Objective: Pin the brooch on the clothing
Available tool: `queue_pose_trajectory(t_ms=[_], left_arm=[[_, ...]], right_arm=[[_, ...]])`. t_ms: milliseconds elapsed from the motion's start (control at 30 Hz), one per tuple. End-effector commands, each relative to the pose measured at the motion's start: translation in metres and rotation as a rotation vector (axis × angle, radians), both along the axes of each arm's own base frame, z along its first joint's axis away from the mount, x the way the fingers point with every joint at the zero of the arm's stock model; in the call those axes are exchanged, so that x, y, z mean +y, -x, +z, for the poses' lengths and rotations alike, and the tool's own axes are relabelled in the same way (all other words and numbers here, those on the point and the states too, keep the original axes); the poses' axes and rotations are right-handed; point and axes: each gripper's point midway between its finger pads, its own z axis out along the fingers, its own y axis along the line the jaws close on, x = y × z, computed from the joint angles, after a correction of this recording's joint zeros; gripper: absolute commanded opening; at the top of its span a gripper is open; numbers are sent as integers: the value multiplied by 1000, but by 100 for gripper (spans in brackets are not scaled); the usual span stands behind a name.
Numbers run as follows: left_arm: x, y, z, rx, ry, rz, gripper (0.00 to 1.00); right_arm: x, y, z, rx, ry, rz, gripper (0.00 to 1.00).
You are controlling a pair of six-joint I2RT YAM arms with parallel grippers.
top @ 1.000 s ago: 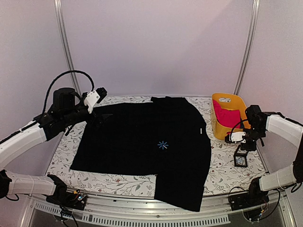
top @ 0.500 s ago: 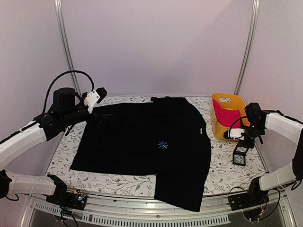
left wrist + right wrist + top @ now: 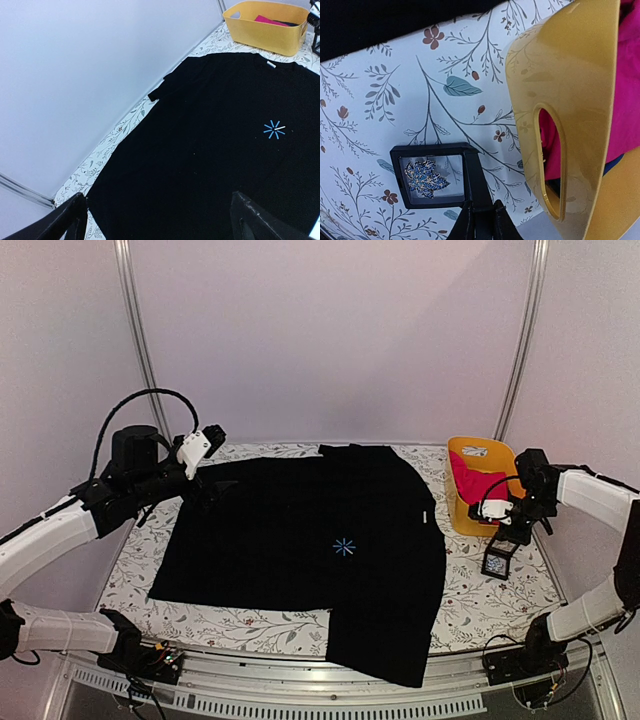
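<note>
Soft, even pinkish light; sharp focus

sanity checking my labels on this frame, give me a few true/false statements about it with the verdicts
1. The shirt lies spread out on the table. True.
2. The brooch is pinned on the shirt. False: it sits inside a black frame, off the shirt, near the bin.
3. The left end effector is open and holds nothing. True.
4. The bin is empty. False: a pink garment lies in it.
5. The right end effector is pinching the frame's edge. True.
</note>
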Motion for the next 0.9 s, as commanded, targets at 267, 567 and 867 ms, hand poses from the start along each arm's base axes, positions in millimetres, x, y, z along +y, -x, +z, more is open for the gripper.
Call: queue_pose_trajectory(t_ms=[267,567,867], left_arm=[[2,2,6,-30,7,-5,100],[2,3,6,-29,7,-6,100],[1,2,2,-19,5,-14,100]], right_arm=[[18,-1,-10,72,-128,-47,12],[6,-18,-10,22,-72,-106,36],[10,-24,22,-68,-83,-95,63]])
